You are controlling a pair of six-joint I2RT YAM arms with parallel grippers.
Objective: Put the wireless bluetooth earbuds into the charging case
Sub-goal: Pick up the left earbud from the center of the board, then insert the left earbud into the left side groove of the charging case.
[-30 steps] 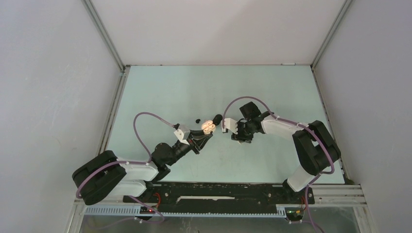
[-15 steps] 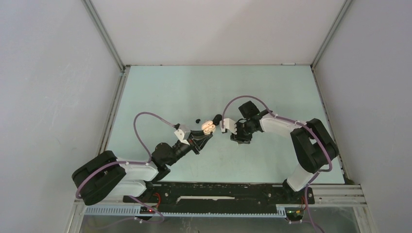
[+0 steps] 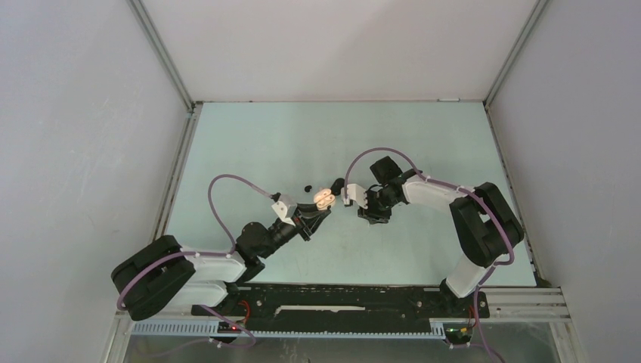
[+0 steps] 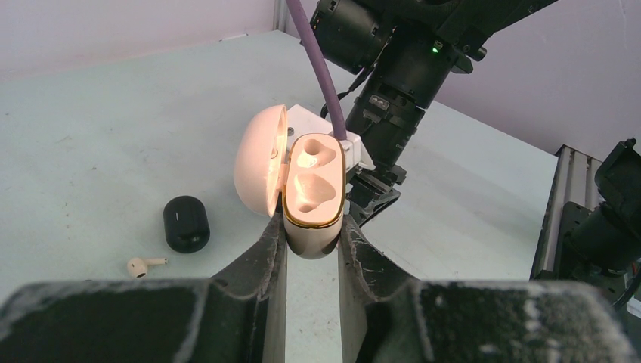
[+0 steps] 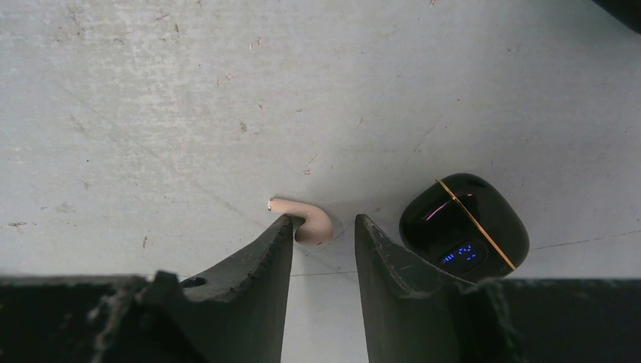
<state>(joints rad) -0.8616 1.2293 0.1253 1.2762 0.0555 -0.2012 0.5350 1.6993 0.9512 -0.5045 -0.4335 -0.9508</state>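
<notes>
Half-open and gripping nothing, the right tool [image 5: 323, 225] straddled the pinkish-beige stemmed earbud [image 5: 308, 218] lying crosswise on the counter [image 5: 151, 113] (stem past one finger); the left tool [image 4: 312, 236] clamped the open cream charging case [image 4: 311, 193].

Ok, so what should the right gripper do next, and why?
Probably close the right gripper. The whitish earbud lies on the table between its open fingers, not yet pinched. The left gripper holds the open charging case with both wells empty.
</notes>
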